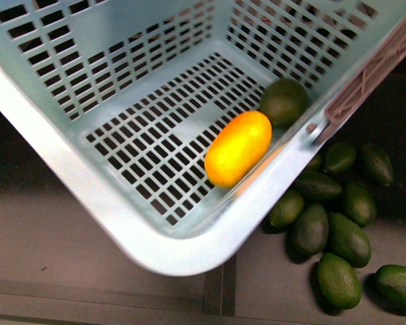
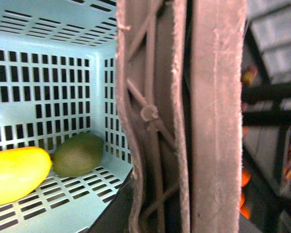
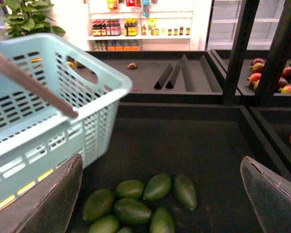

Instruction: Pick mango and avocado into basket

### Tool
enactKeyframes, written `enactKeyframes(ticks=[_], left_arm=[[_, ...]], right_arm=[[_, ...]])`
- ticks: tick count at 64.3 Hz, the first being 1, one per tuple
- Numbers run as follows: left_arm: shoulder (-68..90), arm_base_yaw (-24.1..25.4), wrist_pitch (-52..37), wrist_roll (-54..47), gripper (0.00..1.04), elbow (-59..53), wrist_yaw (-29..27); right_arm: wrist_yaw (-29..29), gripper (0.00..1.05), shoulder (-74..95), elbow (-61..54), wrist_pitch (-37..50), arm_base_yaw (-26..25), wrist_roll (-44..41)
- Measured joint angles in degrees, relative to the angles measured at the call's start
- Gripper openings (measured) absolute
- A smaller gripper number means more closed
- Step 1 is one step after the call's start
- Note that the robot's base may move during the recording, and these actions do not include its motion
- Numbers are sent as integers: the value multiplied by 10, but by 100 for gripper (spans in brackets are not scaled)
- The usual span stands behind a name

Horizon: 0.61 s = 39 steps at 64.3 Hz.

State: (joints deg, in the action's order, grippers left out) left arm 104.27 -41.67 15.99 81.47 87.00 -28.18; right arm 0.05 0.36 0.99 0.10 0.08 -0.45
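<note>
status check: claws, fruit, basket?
Right claw open, empty, over loose avocados. Left claw not visible; brown handle fills its view. Mango and avocado touching in basket. Nothing blocking.

A dark display surface (image 3: 194, 145) with black dividers (image 3: 177, 75) stretched toward a brightly lit white back wall where shelves of bottles (image 3: 136, 29) stood, a leafy plant (image 3: 29, 17) at the corner and black uprights (image 3: 240, 48) alongside.
</note>
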Motion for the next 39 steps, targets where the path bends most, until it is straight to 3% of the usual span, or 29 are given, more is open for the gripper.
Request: enactKeyframes(ticks=[11,39], left_arm=[[0,30,-29,42,14,-11,2],[30,97,-71,65,14,-76,75]], right_arm=[[0,96,0,0,0,0,0],[0,96,0,0,0,0,0]])
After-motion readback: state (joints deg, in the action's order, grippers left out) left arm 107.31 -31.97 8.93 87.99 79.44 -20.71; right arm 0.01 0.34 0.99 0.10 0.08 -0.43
